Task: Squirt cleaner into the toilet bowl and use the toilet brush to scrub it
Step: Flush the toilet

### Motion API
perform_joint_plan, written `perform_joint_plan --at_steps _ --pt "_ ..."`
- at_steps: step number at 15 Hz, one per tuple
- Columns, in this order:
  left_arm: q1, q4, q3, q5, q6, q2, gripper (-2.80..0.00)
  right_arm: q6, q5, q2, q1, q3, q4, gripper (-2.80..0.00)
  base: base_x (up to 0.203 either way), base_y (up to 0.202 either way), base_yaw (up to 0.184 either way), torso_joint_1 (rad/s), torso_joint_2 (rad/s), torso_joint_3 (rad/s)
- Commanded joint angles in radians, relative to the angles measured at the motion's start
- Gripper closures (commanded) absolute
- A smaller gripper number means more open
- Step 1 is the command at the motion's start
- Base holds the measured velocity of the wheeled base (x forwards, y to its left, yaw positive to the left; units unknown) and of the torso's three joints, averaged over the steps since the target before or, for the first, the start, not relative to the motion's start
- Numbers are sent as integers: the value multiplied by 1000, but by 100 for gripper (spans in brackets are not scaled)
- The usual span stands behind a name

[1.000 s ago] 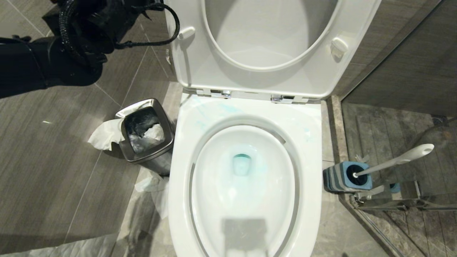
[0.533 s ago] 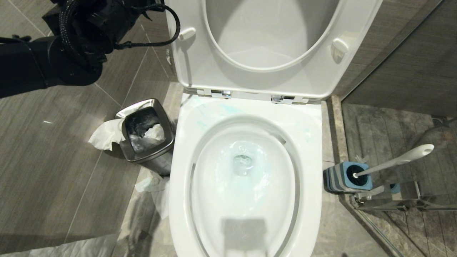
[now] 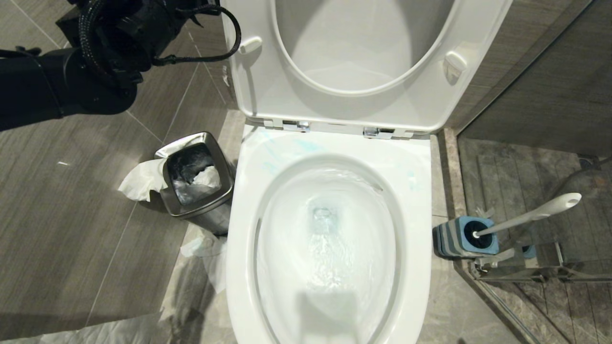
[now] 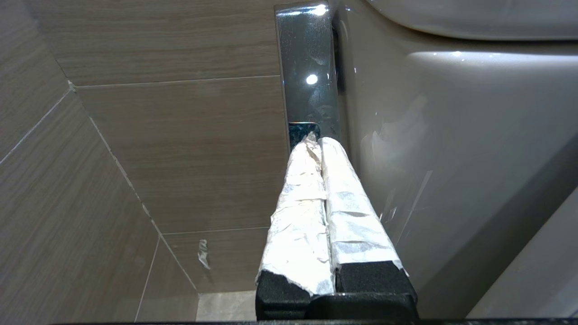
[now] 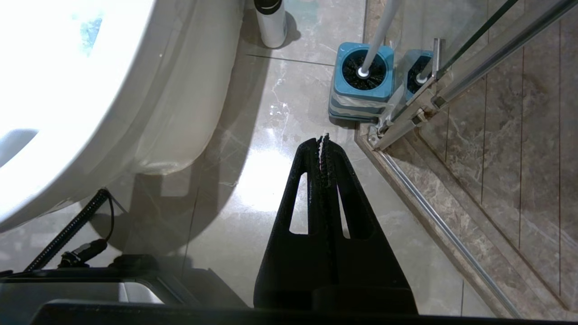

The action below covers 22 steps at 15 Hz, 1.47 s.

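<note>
Toilet bowl [image 3: 330, 296] flushing, water swirling. Toilet brush [image 3: 530, 214] in holder right of bowl. Left gripper [image 4: 316, 141] clenched empty beside cistern; right gripper [image 5: 324, 137] clenched empty near bowl.

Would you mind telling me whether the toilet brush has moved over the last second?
No. The toilet brush stands in its blue holder beside the toilet bowl, its handle leaning the same way as before.

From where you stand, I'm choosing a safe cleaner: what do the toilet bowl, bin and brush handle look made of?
The toilet bowl looks like glazed white ceramic: glossy, with bright highlights. The bin looks like brushed or polished steel: grey metallic sheen on its square rim. The toilet brush handle looks like smooth white plastic, though that is less certain.
</note>
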Motion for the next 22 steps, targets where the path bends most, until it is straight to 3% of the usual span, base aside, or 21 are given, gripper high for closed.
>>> perform_joint_plan --at_steps 1,22 --pt "-1 -4 -1 0 1 -1 0 0 0 1 -1 0 0 0 0 0 0 0 0 0" --pt "-14 -1 2 7 11 -194 0 0 0 1 -1 0 0 0 0 0 0 0 0 0"
